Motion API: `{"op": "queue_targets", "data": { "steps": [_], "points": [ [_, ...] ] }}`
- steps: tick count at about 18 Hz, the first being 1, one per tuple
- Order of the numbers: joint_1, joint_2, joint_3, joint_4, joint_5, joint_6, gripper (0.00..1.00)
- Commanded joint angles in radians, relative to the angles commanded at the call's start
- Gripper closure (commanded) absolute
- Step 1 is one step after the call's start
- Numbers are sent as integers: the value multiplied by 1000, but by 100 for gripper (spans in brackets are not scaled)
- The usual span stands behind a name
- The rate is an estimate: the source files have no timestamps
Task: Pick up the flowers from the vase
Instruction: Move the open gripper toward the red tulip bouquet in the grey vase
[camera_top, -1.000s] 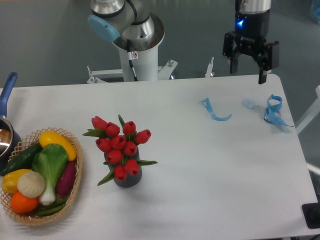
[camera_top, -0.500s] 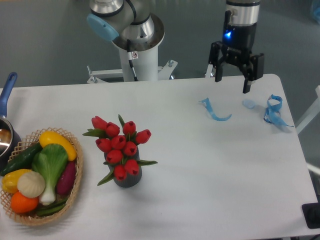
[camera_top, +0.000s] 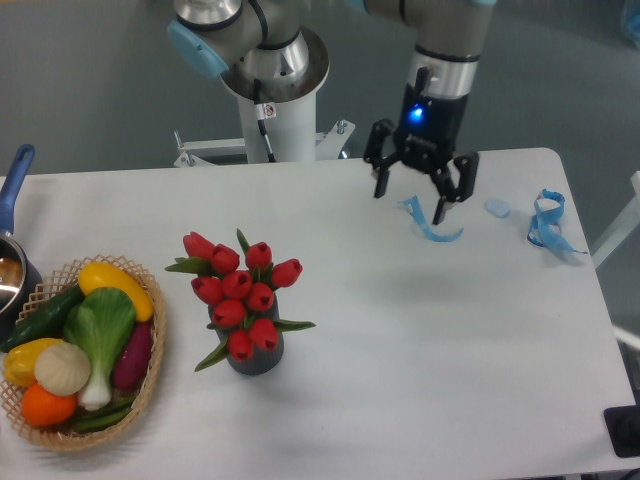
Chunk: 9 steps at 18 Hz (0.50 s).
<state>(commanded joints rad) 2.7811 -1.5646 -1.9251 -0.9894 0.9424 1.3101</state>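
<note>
The flowers (camera_top: 240, 292), a bunch of red tulip buds with green leaves, stand upright in the vase (camera_top: 256, 356), a small dark grey cylinder set on the white table (camera_top: 400, 340) left of centre and toward the front. The buds rise well above the vase mouth, and a few leaves splay out to either side at the rim. The gripper (camera_top: 412, 206) hangs above the rear of the table, well apart from the flowers and to their right; its jaws are spread apart, pointing downward, with nothing between them. A blue light glows on the gripper body. One dark fingertip appears over or beside a curled strip of blue ribbon (camera_top: 430, 225) lying on the table; it is well above the strip, not touching it. Further right lie a small pale blue piece (camera_top: 497, 208) and a second, knotted blue ribbon (camera_top: 548, 225) near the table's right edge. At the left front stands a woven basket (camera_top: 150, 375) holding toy vegetables (camera_top: 85, 345): yellow, green, white, orange and purple pieces. Beside the basket, at the left edge, part of a pot with a blue handle (camera_top: 14, 185) is visible. The arm's base column (camera_top: 275, 110) stands behind the table's rear edge.
</note>
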Motion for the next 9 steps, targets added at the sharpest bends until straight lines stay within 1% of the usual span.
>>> {"op": "queue_targets", "data": {
  "steps": [3, 5, 7, 9],
  "points": [
    [-2, -5, -25, 0, -147, -18, 0],
    [-2, -9, -35, 2, -215, -20, 0],
    [-12, -11, -38, 3, -241, -20, 0],
    [-52, -34, -37, 3, -244, -15, 0]
  ]
}}
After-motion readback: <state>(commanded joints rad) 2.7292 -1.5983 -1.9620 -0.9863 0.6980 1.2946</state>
